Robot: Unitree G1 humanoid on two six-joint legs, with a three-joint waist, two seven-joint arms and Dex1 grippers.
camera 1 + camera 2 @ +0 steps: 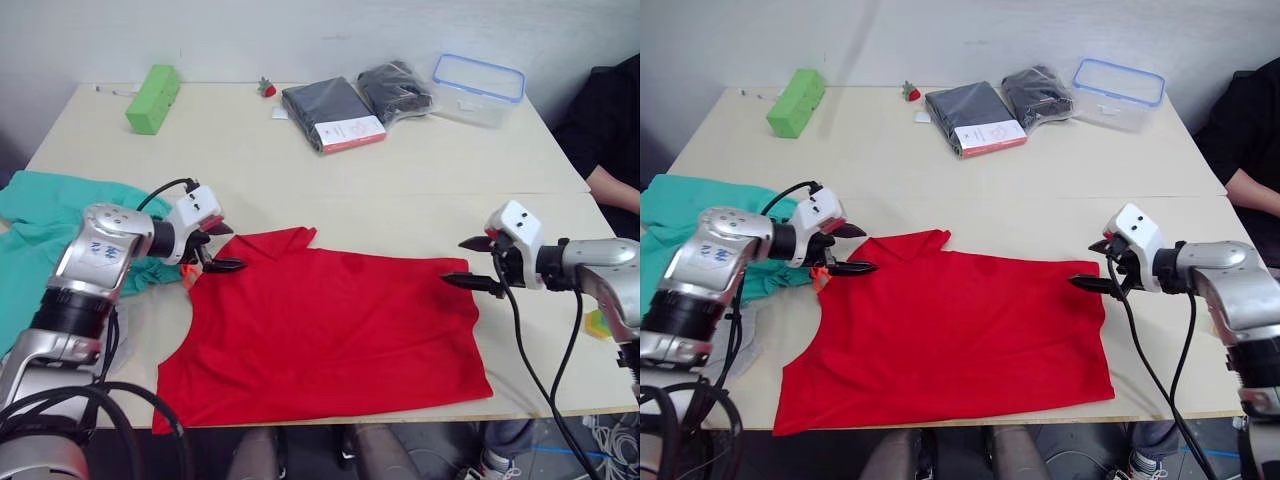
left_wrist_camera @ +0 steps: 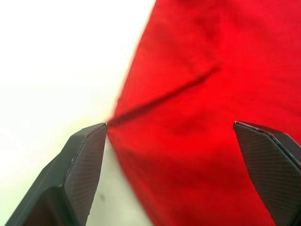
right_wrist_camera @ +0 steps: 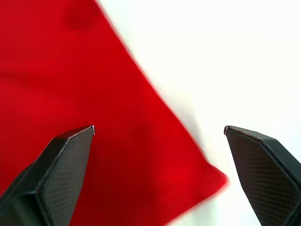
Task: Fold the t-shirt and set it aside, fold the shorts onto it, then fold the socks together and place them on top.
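I see the table [image 1: 330, 175] with the t-shirt [image 1: 330, 335] spread flat across its near half, hem edge reaching the front edge. The shorts [image 1: 45, 235] lie bunched at the table's left end, partly under my left arm. I cannot make out the socks.

My left gripper [image 1: 218, 247] has its fingers spread wide and holds nothing; it sits at the shirt's left top corner, lower finger on or just above the cloth. My right gripper [image 1: 478, 262] is also wide open and empty, at the shirt's right top corner, lower finger tip at the red edge.

Along the far side, well apart from the shirt: two dark packaged garments [image 1: 335, 112], a clear tub [image 1: 478, 88] with a blue rim, a lime block [image 1: 153, 97], and a small red-and-green item [image 1: 266, 88] between block and garments. A person's arm [image 1: 612, 185] in a dark sleeve rests at the right end.

The left wrist view shows red cloth between the fingers [image 2: 82, 174], with a crease running to one tip. The right wrist view shows the shirt's pointed corner lying between the fingers [image 3: 66, 165], bare tabletop beyond.
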